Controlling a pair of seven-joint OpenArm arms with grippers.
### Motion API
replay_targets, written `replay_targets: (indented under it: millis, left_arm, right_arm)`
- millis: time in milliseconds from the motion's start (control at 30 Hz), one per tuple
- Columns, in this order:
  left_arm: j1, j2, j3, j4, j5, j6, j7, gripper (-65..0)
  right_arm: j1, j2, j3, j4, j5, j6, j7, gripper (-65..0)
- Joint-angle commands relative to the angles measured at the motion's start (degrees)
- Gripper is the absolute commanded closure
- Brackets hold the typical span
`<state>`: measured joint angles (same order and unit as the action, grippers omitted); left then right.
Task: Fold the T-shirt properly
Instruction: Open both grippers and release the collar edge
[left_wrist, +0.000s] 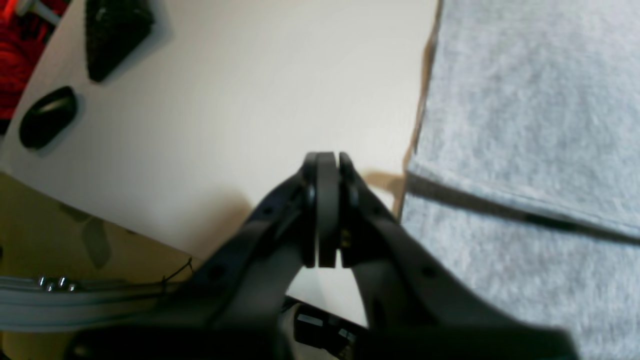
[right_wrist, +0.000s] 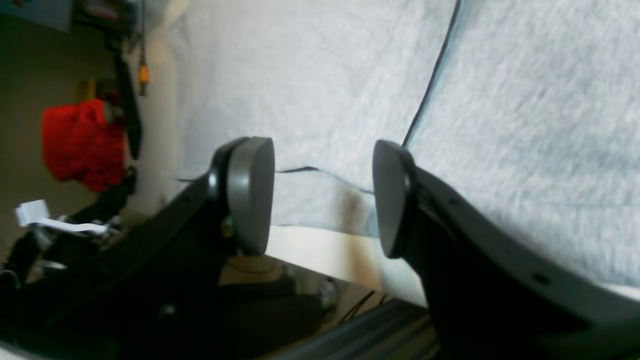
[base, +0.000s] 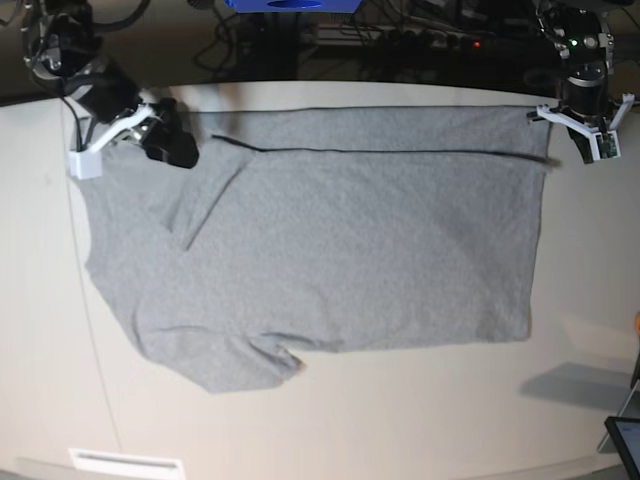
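The grey T-shirt (base: 330, 260) lies flat on the white table (base: 400, 420), plain side up. A strip along its far edge is folded over, with a dark fold line (base: 380, 151). One sleeve (base: 235, 365) points to the front. My right gripper (right_wrist: 322, 197) is open, its pads (right_wrist: 250, 195) well above the shirt near the far left corner (base: 180, 150). My left gripper (left_wrist: 327, 160) is shut and empty over bare table, just beside the shirt's side edge (left_wrist: 525, 125) near the far right corner (base: 565, 135).
Two black objects (left_wrist: 115, 35) (left_wrist: 47, 117) lie on the table beyond the left gripper. A red thing (right_wrist: 82, 142) sits off the table. A dark screen corner (base: 625, 440) shows at the front right. A thin seam in the table runs close to the shirt's left side.
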<state>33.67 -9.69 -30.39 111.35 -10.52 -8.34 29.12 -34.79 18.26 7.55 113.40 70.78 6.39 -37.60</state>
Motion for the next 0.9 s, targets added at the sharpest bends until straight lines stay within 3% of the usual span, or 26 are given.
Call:
replay_targets:
  millis: [0,867]
  left_arm:
    - [0.2,-0.6,-0.4,0.9,0.1,0.4,-1.4,0.0]
    - [0.7,-0.6,-0.5,0.9,0.4,0.4,-1.4,0.0]
  right_arm:
    - [-0.1,0.8,0.5,0.8,1.9,0.7,0.8,-30.5]
    - [0.6,0.2,-3.1,-6.6,5.7,0.7,0.8,-30.5]
